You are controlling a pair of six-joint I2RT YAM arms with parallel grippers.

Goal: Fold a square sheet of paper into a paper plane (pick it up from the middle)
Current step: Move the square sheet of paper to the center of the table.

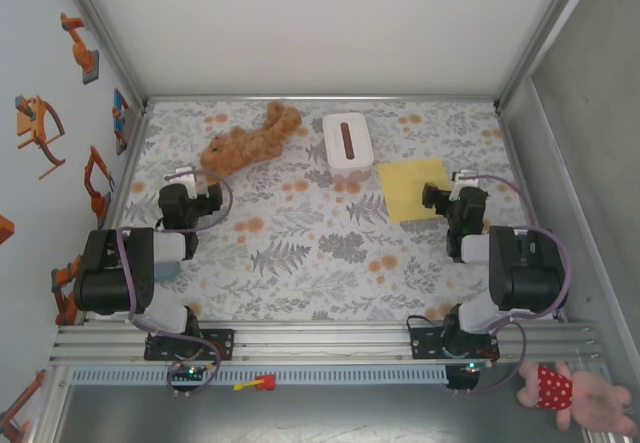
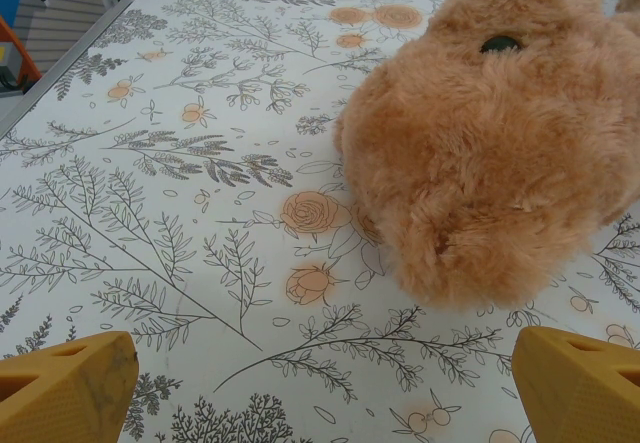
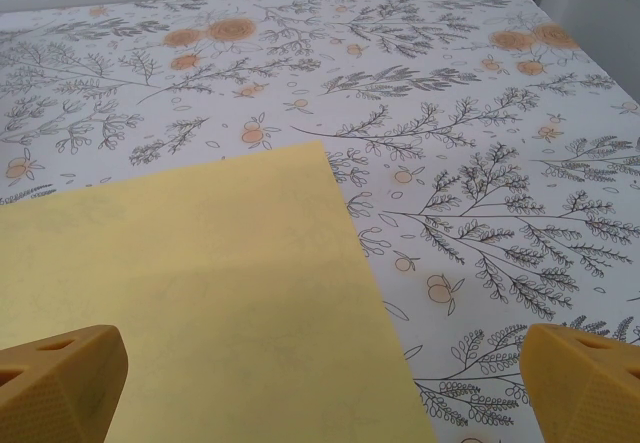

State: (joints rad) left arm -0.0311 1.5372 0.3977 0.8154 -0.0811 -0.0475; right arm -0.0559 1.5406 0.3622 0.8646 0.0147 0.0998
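The square sheet of paper (image 1: 412, 189) lay flat just right of the white box (image 1: 347, 141). Left gripper (image 2: 320, 388) and right gripper (image 3: 320, 383) both stood wide, empty. Sheet flush on tabletop (image 1: 300, 253): a pinch could skid or crumple it.

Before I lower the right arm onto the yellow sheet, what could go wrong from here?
1. The right pincer stands open over an edge of the square sheet of paper, not its middle; descending here may crumple or shove the flat sheet.
2. The sheet's corner lies close to the white box; a push could slide it against the box.
3. The left pincer faces the plush toy closely; advancing would likely bump it.
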